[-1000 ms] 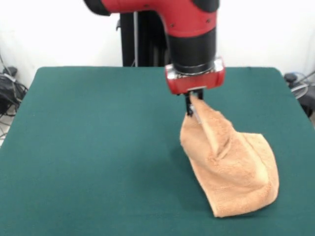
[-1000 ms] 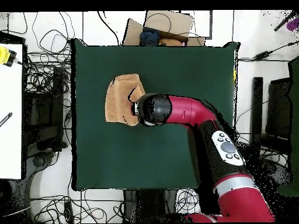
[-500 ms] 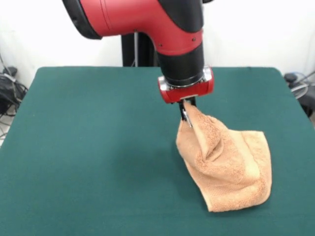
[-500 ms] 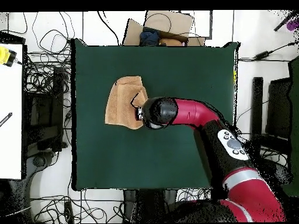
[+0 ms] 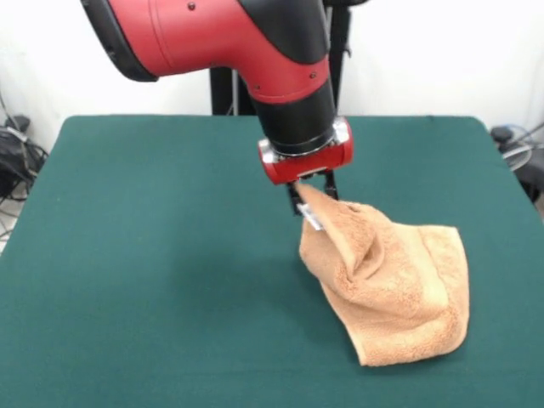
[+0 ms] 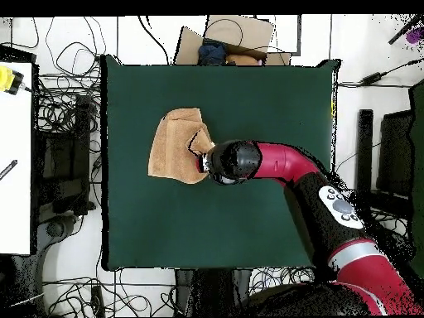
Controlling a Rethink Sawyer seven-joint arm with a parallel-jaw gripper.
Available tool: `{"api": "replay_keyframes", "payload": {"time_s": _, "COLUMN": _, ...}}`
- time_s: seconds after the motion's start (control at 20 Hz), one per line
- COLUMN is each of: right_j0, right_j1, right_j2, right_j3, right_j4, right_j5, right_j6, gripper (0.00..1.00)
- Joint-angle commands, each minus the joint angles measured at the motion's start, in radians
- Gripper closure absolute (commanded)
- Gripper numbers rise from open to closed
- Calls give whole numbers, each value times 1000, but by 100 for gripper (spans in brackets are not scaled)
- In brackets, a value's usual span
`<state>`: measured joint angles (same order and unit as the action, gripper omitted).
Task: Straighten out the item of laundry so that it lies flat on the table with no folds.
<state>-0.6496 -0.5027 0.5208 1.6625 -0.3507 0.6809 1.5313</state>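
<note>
The light orange-tan towel [image 5: 391,285] lies bunched and folded on the right half of the dark green table [image 5: 153,255]. One corner of it is lifted into a peak. My gripper [image 5: 310,202] is starting to open at that raised corner, just above the table, with a small white tag showing at the fingertips. From the peak the cloth slopes down to the right and toward the front edge. In the overhead view the towel [image 6: 172,147] sits left of centre on the table [image 6: 265,99], and the arm's wrist [image 6: 232,161] hides the gripper.
Cables and boxes lie on the floor around the table [image 6: 58,108]. A cardboard box [image 6: 232,37] stands just beyond the table's top edge in the overhead view. A white bench [image 6: 15,166] runs along the left.
The gripper has carried the towel's corner to the left in the front view, dragging the cloth a little with it. The arm has swung further over the table.
</note>
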Motion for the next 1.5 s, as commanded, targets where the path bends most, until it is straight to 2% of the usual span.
{"api": "replay_keyframes", "payload": {"time_s": 0.05, "right_j0": -6, "right_j1": 1, "right_j2": 63, "right_j3": 88, "right_j4": -67, "right_j5": -18, "right_j6": -124, "gripper": 0}}
{"api": "replay_keyframes", "payload": {"time_s": 0.65, "right_j0": 55, "right_j1": -57, "right_j2": 39, "right_j3": 83, "right_j4": -47, "right_j5": 75, "right_j6": -42, "gripper": 0}}
{"api": "replay_keyframes", "payload": {"time_s": 0.85, "right_j0": 87, "right_j1": -127, "right_j2": 28, "right_j3": 116, "right_j4": 10, "right_j5": 119, "right_j6": 33, "gripper": 0}}
{"api": "replay_keyframes", "payload": {"time_s": 1.0, "right_j0": 118, "right_j1": -198, "right_j2": 26, "right_j3": 124, "right_j4": 64, "right_j5": 198, "right_j6": 69, "gripper": 0}}
{"api": "replay_keyframes", "payload": {"time_s": 1.3, "right_j0": 192, "right_j1": -328, "right_j2": -2, "right_j3": 74, "right_j4": 143, "right_j5": 362, "right_j6": 125, "gripper": 0}}
{"api": "replay_keyframes", "payload": {"time_s": 1.5, "right_j0": 204, "right_j1": -288, "right_j2": -7, "right_j3": 55, "right_j4": 158, "right_j5": 329, "right_j6": 129, "gripper": 0}}
